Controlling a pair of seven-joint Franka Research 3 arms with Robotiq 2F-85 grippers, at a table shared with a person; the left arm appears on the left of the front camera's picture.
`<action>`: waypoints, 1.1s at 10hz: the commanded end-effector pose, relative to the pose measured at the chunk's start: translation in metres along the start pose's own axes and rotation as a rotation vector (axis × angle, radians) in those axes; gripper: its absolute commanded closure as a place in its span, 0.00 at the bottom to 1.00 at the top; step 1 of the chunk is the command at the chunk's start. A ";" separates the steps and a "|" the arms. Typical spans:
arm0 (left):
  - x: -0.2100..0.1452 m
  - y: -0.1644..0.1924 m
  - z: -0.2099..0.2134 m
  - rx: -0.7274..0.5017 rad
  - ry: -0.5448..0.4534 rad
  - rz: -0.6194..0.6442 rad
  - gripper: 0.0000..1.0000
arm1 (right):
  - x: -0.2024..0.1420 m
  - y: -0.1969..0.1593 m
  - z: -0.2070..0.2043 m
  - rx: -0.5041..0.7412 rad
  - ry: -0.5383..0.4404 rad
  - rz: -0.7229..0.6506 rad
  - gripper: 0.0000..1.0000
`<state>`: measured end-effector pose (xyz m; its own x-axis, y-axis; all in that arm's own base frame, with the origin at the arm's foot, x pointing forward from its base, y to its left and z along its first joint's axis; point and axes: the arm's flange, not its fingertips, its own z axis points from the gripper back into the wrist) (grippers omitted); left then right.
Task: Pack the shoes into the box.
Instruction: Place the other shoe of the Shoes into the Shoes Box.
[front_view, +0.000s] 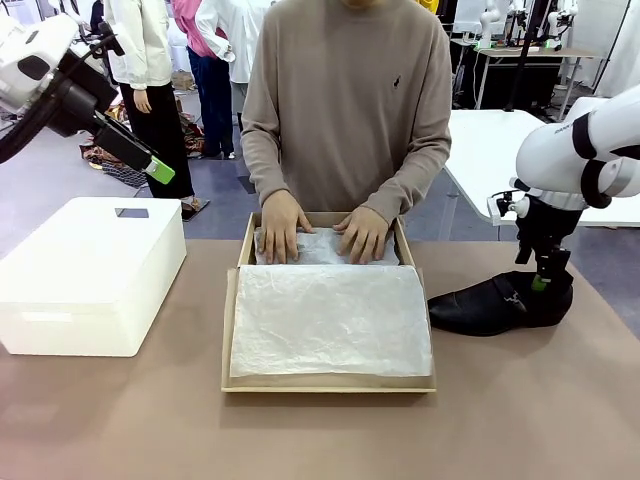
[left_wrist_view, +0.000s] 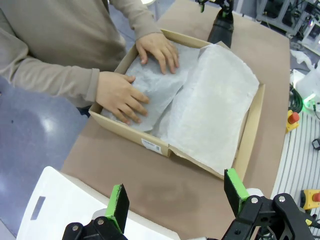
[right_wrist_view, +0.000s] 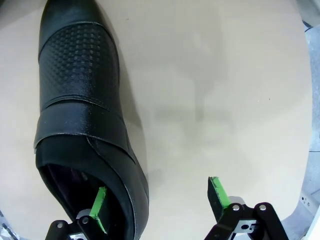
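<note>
A wide brown table (front_view: 120, 420) spans the scene, with a person in a beige sweater (front_view: 345, 100) standing at its far side. On the left sits a white rounded plastic box (front_view: 90, 270). At the centre lies the brown cardboard shoebox (front_view: 330, 382), open, with white crinkled tissue paper (front_view: 330, 320) spread over its near part and bunched in its far part. The person's two hands (front_view: 282, 228) (front_view: 364, 232) press flat on the tissue at the far end of the shoebox.

Just right of the shoebox, on the table and outside it, lies a glossy black leather dress shoe (front_view: 490, 305), its pointed toe aimed left toward the box.

The right gripper (right_wrist_view: 158, 187) stands over the shoe's heel end with its jaws wide apart: one green pad (right_wrist_view: 100, 202) sits inside the shoe's opening, and the other is outside, clear of the leather. It is not clamped on the shoe.

The left gripper (left_wrist_view: 175, 184) hangs high at the far left, above the white box, its jaws spread wide with nothing between them.
</note>
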<state>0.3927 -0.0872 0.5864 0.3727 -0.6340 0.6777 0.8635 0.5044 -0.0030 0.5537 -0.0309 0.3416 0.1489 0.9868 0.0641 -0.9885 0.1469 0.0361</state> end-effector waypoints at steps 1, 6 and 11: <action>0.000 -0.001 -0.001 -0.002 -0.023 0.010 0.00 | -0.006 -0.005 -0.004 -0.017 -0.057 0.039 0.00; 0.000 -0.001 -0.001 -0.002 -0.023 0.010 0.00 | -0.007 -0.010 -0.012 0.017 -0.053 0.040 0.31; 0.000 -0.001 -0.001 -0.002 -0.023 0.010 0.00 | -0.008 -0.009 -0.011 0.042 -0.049 0.038 1.00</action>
<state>0.3927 -0.0872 0.5864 0.3727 -0.6340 0.6777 0.8635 0.5044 -0.0030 0.5569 -0.0340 0.3293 0.1385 0.9870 0.0815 -0.9882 0.1324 0.0765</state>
